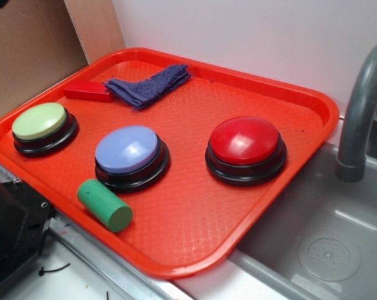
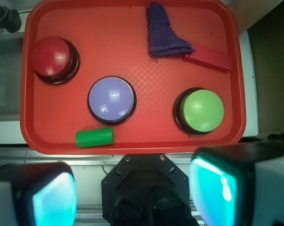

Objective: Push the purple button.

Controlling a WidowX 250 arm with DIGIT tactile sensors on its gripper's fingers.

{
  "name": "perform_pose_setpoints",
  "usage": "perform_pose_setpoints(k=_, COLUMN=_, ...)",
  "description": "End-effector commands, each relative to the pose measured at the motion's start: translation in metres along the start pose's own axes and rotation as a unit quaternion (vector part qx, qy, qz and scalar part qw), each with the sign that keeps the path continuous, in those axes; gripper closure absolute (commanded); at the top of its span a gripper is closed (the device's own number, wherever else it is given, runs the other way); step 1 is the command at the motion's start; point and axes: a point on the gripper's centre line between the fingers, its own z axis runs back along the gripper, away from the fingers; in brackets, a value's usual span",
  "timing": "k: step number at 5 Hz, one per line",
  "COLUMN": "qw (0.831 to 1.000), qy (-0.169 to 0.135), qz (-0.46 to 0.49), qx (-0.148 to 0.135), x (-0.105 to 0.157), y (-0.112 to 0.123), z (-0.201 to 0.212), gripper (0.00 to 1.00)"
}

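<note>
Tray (image 2: 132,141): red, holds everything; it lies wholly ahead of the jaws, its near rim just past the fingers.
Gripper (image 2: 132,195): high above the near edge, jaws spread wide and holding nothing, pads (image 2: 212,188) glowing teal (likely just a reflection); a starting pose, I judge, not yet over any button.
Purple button (image 2: 111,100): straight ahead of the gap between the jaws, slightly toward the left finger, dome up and untouched.
Red button (image 2: 52,57): farther ahead, off beyond the left finger, well apart from the purple one.
Green button (image 2: 202,111): ahead of the right finger.
Cloth (image 2: 163,33): far end, touching the red block (image 2: 208,58).
Green cylinder (image 2: 94,137): on its side, between jaws and purple button; a low approach might clip it, a descent from above should not.
</note>
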Motion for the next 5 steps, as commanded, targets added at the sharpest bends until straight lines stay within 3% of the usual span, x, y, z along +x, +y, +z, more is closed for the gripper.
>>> perform_pose_setpoints(k=1, qw=1.0, qy=0.0, qz=0.0, qx=0.0, x=0.0, y=0.0, z=0.0, gripper=0.0)
perform_pose_setpoints(k=2, qw=0.999, qy=-0.026, qz=-0.034, qx=0.026, x=0.04, y=-0.015, z=-0.054, gripper=0.0)
perform_pose_setpoints(k=3, qw=0.992, qy=-0.056, qz=-0.109, qx=0.013, x=0.038, y=-0.029, z=-0.102, gripper=0.0)
perform_pose_setpoints(k=5, qw=0.99, qy=-0.003, qz=-0.139, qx=0.005, x=0.038, y=-0.034, z=-0.155, gripper=0.0)
